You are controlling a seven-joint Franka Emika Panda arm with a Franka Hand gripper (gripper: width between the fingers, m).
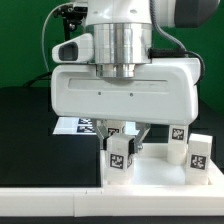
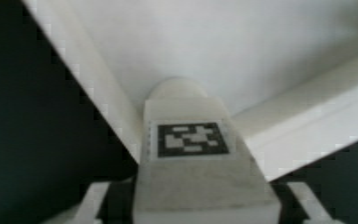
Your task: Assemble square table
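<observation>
My gripper (image 1: pixel 124 138) hangs under the big white hand and is shut on a white table leg (image 1: pixel 120 156) with a black-and-white tag. It holds the leg upright over the near corner of the white square table top (image 1: pixel 155 174). In the wrist view the leg (image 2: pixel 195 135) fills the space between my fingers (image 2: pixel 105 200), with the gripper (image 2: pixel 197 198) at its near end. The table top's raised rim (image 2: pixel 114 70) runs diagonally behind it. Two more tagged legs (image 1: pixel 178 140) (image 1: pixel 198 156) stand at the exterior view's right.
The marker board (image 1: pixel 78 125) lies on the black table behind the top, at the exterior view's left. A long white border wall (image 1: pixel 50 205) runs along the front edge. The hand hides the middle of the scene.
</observation>
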